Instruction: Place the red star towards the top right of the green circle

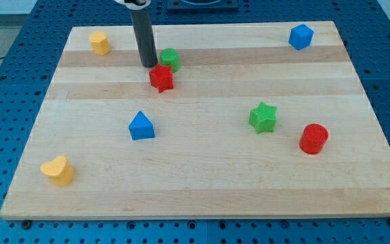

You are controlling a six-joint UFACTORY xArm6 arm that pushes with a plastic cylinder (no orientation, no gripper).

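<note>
Yellow comes first, nearest the view's bottom: a yellow heart-shaped block point(58, 170) lies at the lower left of the wooden board point(202, 190). Further up, a blue triangular block point(141, 126) sits left of centre, while a red cylinder point(313, 138) and a green star point(263, 117) lie close together on the view's right. Beyond them the red star point(161, 78) rests just below the green circle point(170, 59), touching it or nearly so. My tip point(148, 65) stands on the board just to the upper left of the red star and immediately left of the green circle. I carry no jaws, only this dark rod, so nothing is pinched. Farthest off, a yellow block point(100, 43) sits at the upper left and a blue block point(300, 36) at the upper right.
</note>
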